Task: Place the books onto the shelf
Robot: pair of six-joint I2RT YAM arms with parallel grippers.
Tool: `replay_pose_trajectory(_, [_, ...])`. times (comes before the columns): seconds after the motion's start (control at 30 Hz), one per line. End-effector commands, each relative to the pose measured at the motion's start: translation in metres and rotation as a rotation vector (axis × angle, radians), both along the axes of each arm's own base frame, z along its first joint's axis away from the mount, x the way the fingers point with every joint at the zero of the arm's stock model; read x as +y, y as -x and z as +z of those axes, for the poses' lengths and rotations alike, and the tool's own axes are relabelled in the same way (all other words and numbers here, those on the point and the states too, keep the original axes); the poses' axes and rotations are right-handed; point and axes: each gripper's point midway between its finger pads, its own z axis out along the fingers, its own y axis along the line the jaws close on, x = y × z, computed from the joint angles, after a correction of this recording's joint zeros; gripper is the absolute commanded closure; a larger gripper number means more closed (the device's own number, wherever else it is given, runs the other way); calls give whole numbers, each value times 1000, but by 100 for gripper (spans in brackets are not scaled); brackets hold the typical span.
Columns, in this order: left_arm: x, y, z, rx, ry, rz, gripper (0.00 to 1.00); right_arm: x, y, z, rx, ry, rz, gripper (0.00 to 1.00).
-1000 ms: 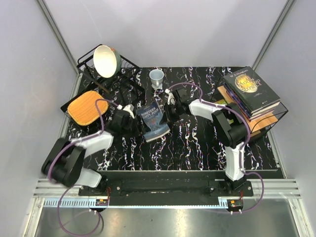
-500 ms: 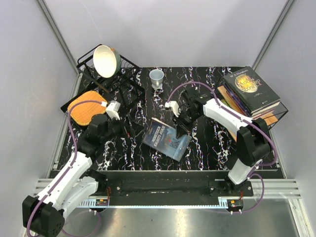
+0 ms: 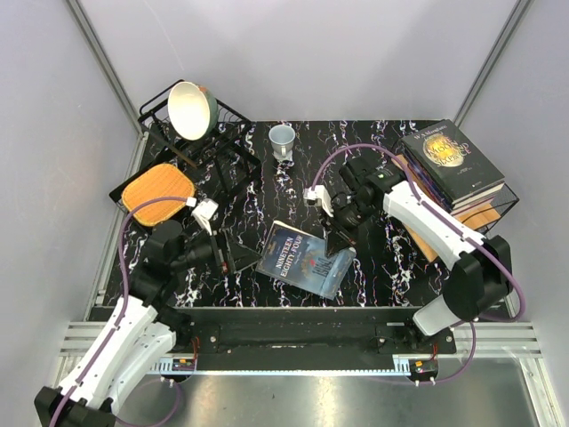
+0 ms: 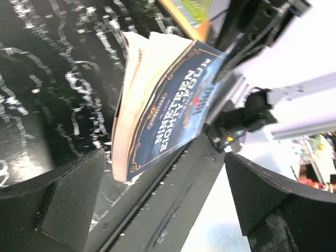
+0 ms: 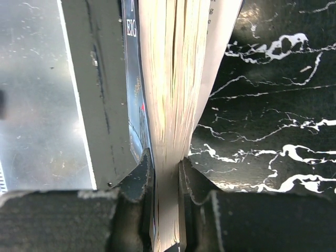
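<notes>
While the right pincer (image 3: 340, 242) clamped one edge of the Nineteen Eighty-Four book (image 3: 302, 260), which slanted down to its left, the left pincer (image 3: 227, 253) gaped empty just beside it. Risk: narrow edge grip; the book could pivot or slip before reaching the shelf (image 3: 480, 218).

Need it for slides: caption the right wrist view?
Right gripper clamps blue-grey paperback book by its page edge, above black marbled table.

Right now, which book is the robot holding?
The blue Nineteen Eighty-Four book, pinched in the right gripper. The other books lie stacked on the shelf, with no gripper on them.
</notes>
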Motion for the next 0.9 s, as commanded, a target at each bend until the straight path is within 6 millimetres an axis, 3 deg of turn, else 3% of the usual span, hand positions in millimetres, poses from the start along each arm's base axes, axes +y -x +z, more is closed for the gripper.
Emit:
replay_pose_trajectory(0.0, [-5, 19, 10, 20, 45, -82, 1, 9, 13, 37, -15, -160, 40, 100])
replay_pose_trajectory(0.33, [-9, 28, 26, -1, 49, -118, 1, 8, 11, 45, 24, -249, 30, 100])
replay_pose_trajectory(0.87, [-20, 14, 6, -105, -151, -204, 1, 11, 28, 51, 78, -333, 81, 100])
